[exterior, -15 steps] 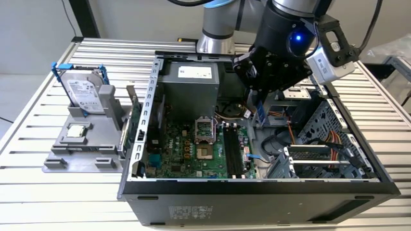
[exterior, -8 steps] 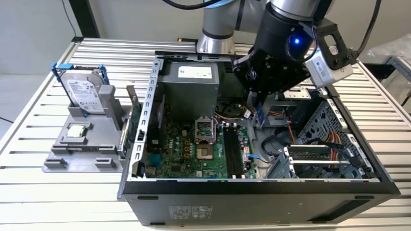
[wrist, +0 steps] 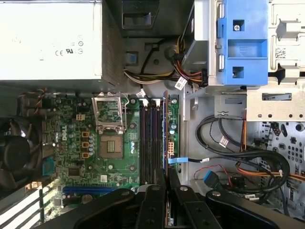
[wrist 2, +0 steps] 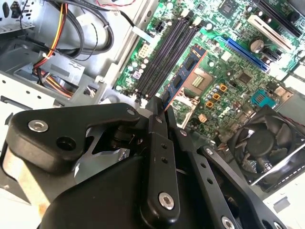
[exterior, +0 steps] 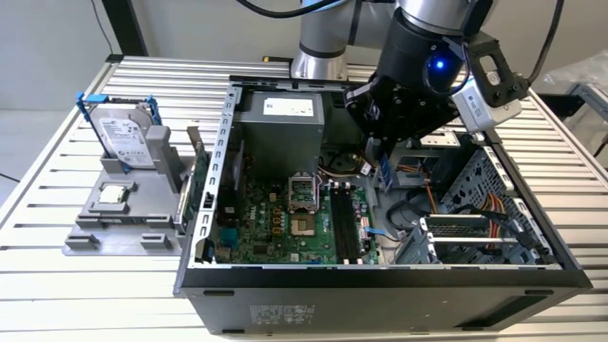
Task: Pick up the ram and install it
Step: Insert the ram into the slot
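Ref = PC case (exterior: 225, 142), lying open side up on table (exterior: 57, 299). Just beside case, on exterior view's left: holder (exterior: 105, 235), w/ hard drive (exterior: 124, 135) upright in it and processor chip (exterior: 114, 193) flat on it. Inside case: power supply (exterior: 280, 121) at far end, motherboard (exterior: 256, 235) on floor, memory slots (exterior: 344, 228) toward exterior view's right of board. My gripper (wrist 2: 159, 113) hangs over case interior, ram (wrist 2: 185, 76) clamped btwn my fingers, above the slots, not seated.

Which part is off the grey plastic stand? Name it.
The ram, a long thin stick, held by the black gripper; the boxy hard drive and square silver processor chip sit on the grey stand.
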Robot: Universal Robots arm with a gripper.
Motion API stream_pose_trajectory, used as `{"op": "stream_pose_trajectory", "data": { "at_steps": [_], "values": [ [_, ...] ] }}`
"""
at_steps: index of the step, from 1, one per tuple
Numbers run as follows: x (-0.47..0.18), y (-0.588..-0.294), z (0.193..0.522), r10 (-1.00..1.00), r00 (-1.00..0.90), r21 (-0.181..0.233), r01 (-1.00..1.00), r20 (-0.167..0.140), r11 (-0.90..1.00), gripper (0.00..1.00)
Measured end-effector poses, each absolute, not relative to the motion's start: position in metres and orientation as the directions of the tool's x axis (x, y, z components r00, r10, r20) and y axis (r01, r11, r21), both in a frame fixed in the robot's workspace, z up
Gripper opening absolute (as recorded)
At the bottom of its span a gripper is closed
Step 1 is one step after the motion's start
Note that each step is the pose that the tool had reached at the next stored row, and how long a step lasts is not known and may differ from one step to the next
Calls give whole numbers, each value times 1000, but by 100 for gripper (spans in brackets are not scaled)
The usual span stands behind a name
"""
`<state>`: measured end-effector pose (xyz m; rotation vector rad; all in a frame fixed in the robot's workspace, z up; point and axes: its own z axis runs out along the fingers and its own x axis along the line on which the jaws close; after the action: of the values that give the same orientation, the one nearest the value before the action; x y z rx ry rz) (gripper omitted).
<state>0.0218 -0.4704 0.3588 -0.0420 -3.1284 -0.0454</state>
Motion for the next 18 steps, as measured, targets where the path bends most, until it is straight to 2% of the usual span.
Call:
{"op": "stream_pose_trajectory", "data": {
  "at_steps": [18],
  "values": [
    [22,-470,352,27,-1000,29,27,13,999,0]
  ]
}}
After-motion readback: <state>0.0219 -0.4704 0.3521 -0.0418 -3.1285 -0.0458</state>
